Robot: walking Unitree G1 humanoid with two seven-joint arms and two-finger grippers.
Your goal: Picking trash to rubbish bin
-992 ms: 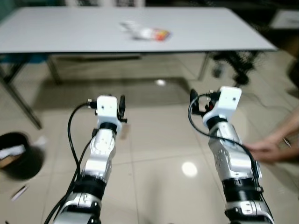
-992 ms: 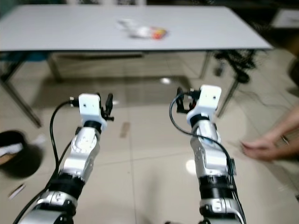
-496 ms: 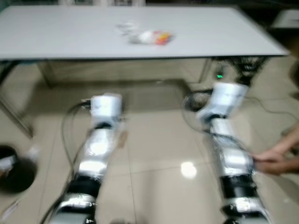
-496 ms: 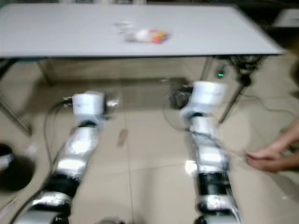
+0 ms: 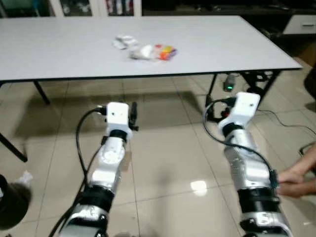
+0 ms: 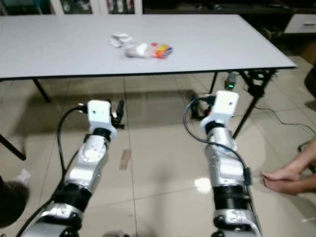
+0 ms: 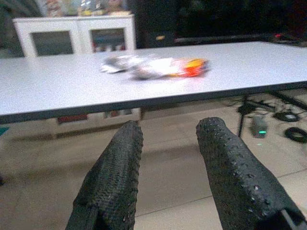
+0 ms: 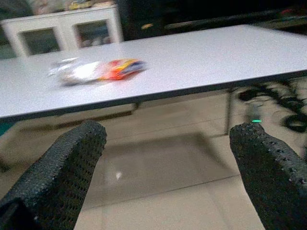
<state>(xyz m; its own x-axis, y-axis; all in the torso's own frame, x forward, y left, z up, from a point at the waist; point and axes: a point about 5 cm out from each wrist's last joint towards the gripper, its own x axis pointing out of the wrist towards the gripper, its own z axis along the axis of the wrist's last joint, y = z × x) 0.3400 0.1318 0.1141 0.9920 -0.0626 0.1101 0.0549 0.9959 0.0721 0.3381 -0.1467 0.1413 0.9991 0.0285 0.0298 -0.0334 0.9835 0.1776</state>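
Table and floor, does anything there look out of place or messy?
Yes. Crumpled wrappers lie loose on the otherwise bare grey table, one with red and orange print. On the floor, a small brown scrap sits on the tiles, and white paper lies beside the black bin rather than inside it.

A matt, smooth pale grey worktop (image 5: 237, 44) is seen across the upper frame. Crinkled, shiny plastic wrappers (image 5: 148, 51) lie on it. The floor (image 5: 168, 163) is laid with glossy beige tiles that mirror a lamp. Brushed silver metal covers both arms. The fingers (image 7: 115, 182) are coated in black, pimpled rubber.
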